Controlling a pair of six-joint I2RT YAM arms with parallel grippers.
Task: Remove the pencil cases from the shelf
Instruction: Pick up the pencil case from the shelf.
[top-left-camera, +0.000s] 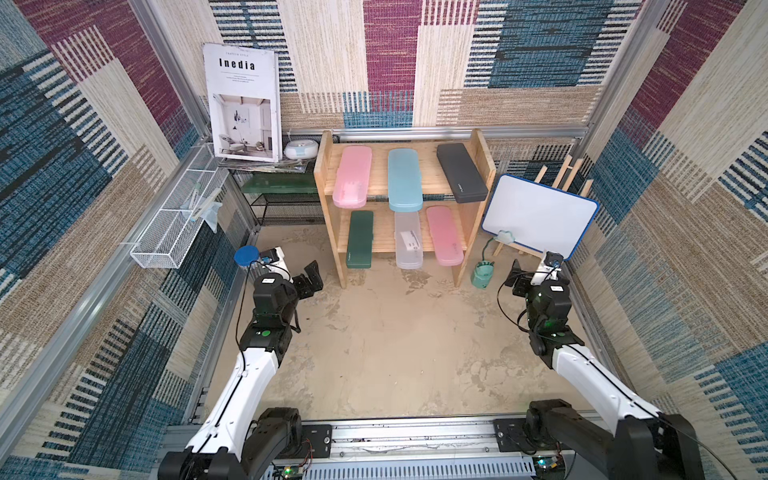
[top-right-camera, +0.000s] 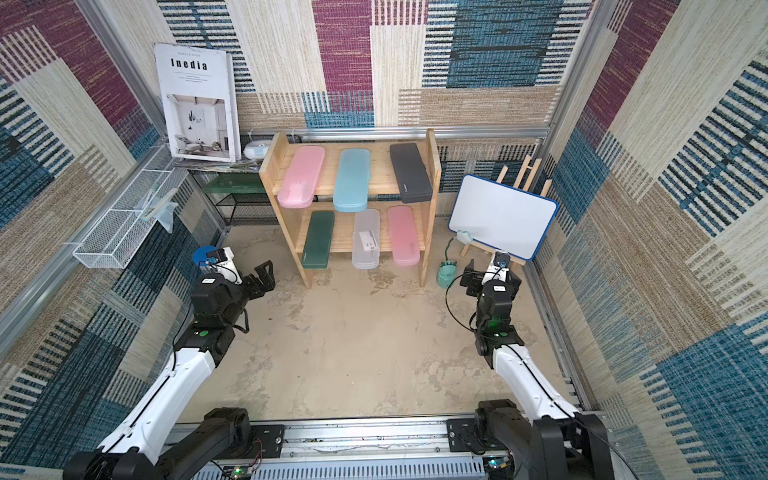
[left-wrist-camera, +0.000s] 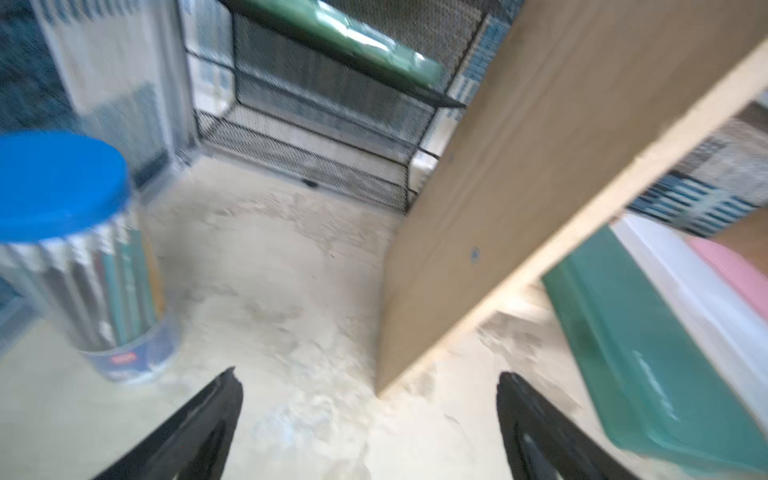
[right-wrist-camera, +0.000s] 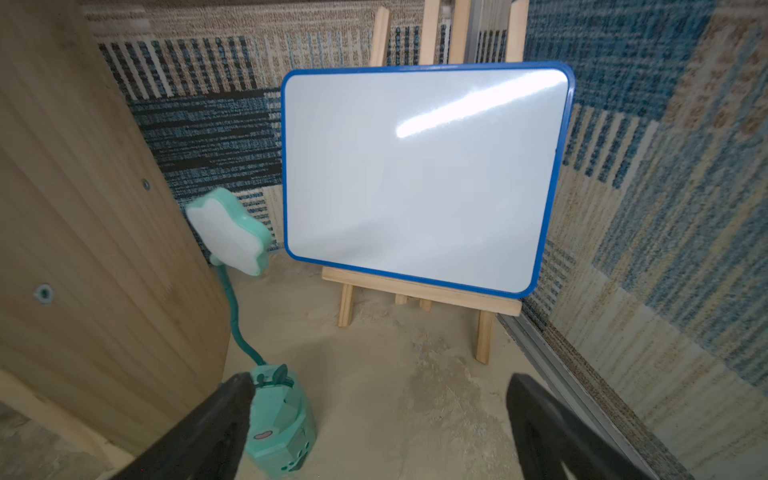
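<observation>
Patchwork carpet walls box in a sandy, mottled tabletop (top-left-camera: 374, 353). Wooden shelf (top-left-camera: 428, 178) stands at back centre. All six pencil cases are on it, lying flat, long sides running front to back.

Upper tier, from the robot's left: upper pink case (top-left-camera: 352, 176), light blue case (top-left-camera: 403, 179), black case (top-left-camera: 461, 172). Lower tier, same order: dark green case (top-left-camera: 360, 239), frosted clear case (top-left-camera: 408, 241), lower pink case (top-left-camera: 444, 236). Near ends stick out past the front edges of both tiers. Neither arm touches a case.

Left gripper (top-left-camera: 313, 279) sits well above the tabletop, just outside the shelf's left side panel, jaws wide apart with nothing between them. Left wrist view is blurred but shows that panel and the dark green case's end ahead. Pencil tub (top-left-camera: 246, 254) with a blue lid stands near it, on the wall side.

Right gripper (top-left-camera: 517, 277) sits near the shelf's right side panel, jaws also spread, empty. Mint green lamp (top-left-camera: 484, 274) stands between it and the panel. Whiteboard (top-left-camera: 540, 216) on a wooden easel is beyond.

Black mesh rack (top-left-camera: 286, 208) stands left of the shelf, with a magazine (top-left-camera: 243, 104) propped on top. White wire basket (top-left-camera: 174, 237) hangs on the left wall.
</observation>
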